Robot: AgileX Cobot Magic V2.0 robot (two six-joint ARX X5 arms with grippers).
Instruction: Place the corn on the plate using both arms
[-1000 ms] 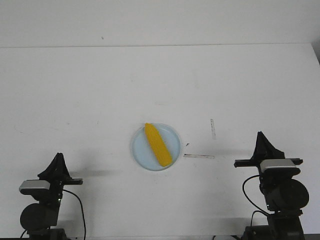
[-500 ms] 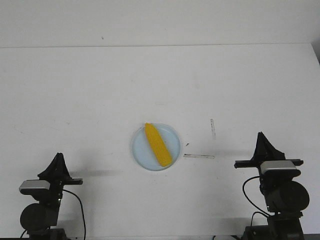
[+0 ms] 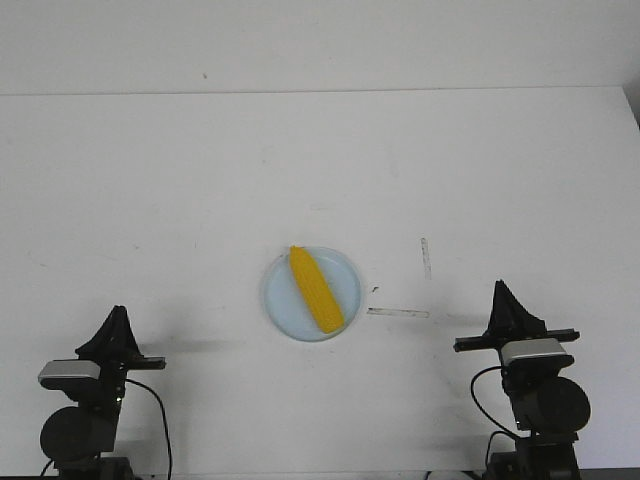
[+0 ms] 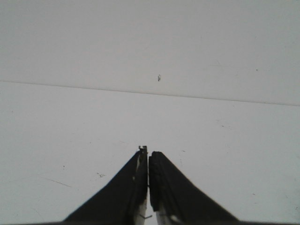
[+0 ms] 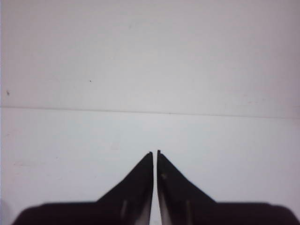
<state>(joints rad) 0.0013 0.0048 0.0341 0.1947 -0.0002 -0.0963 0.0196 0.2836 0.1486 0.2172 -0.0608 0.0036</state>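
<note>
The corn point(image 3: 316, 290) is a smooth, bright yellow-orange toy cob with one tapered end, and it lies diagonally inside the plate point(image 3: 280, 310), the pointed tip toward the far left rim and the blunt end toward the near right rim. The plate is round, shallow and pale blue, with a slightly raised rim, and sits near the middle of the white bench point(image 3: 320, 170); the cob spans most of its width, and fine kernel texture cannot be made out from the front view. Just right of the plate, two faint pale strips point(image 3: 398, 313) lie flat on the bench, one running sideways and one pointing away, along with a tiny dark speck; what they are made of is not clear. The left end effector point(image 3: 117, 318) stands at the near left edge, well apart from the plate, its fingers point(image 4: 136, 187) pressed together with nothing between them. The right end effector point(image 3: 503, 296) stands at the near right, also well apart from the plate, its fingers point(image 5: 140, 183) closed to a hairline gap and empty. Both arm bases are cut off by the lower frame edge. No readable writing or brand shows anywhere; the wrist views show the dark fingers, bare white bench and a distant seam line, with a sliver of the plate at the lower left of the right one.
</note>
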